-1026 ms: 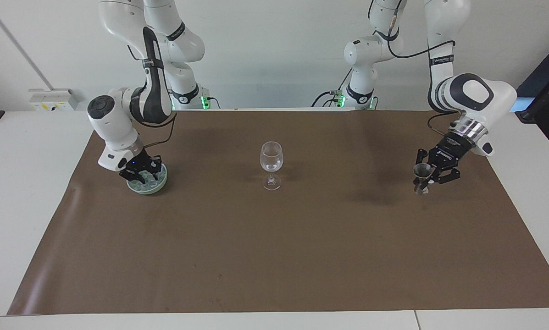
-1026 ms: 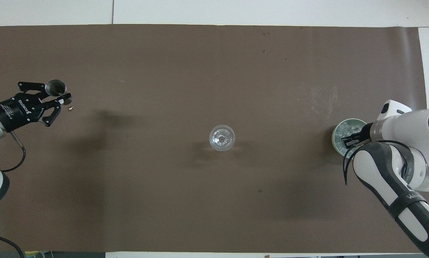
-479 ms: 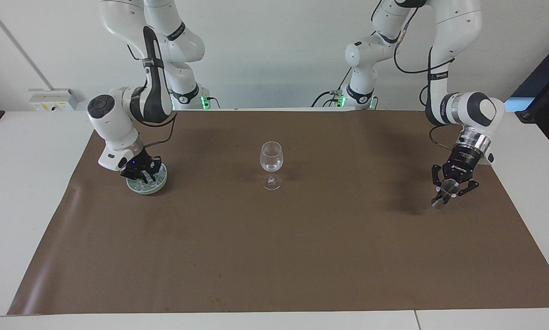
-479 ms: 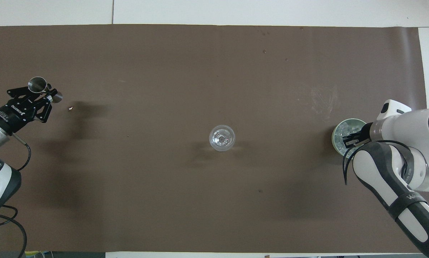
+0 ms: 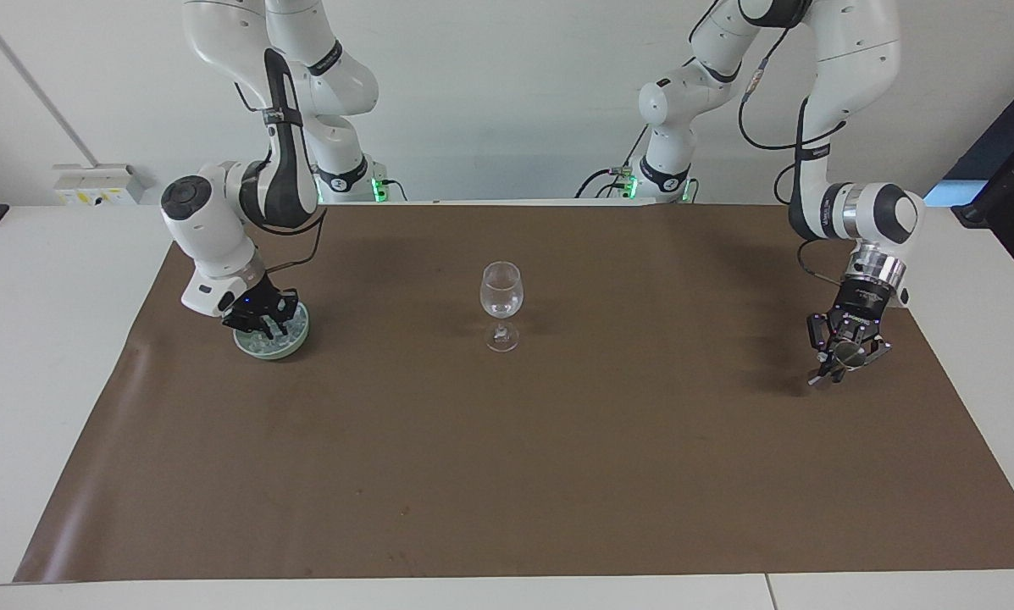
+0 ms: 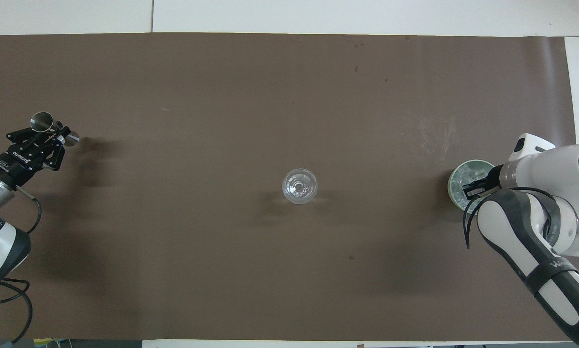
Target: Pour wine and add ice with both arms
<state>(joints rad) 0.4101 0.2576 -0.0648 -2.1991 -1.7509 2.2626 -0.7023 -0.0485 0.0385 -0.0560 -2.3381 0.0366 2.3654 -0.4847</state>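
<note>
Plain brown mat [image 5: 507, 457] on a white desk [image 5: 41, 356]; pale green bowl [image 5: 290, 346]; clear wine glass [image 5: 501, 292]; silvery metal cup [image 6: 42, 121].

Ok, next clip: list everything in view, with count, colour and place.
wine glass: one, clear, upright mid-mat.
bowl: one, pale green, toward the right arm's end.
ice: heap of whitish cubes, in the bowl.
metal jigger: one, silver, held at the left arm's end of the mat.
mat: one, brown, covering the table.
table: one, white.
wall box: one, white, past the right arm's end of the table.
right pincer: black, shut, down in the bowl on the ice.
left pincer: black, shut on the metal jigger.
</note>
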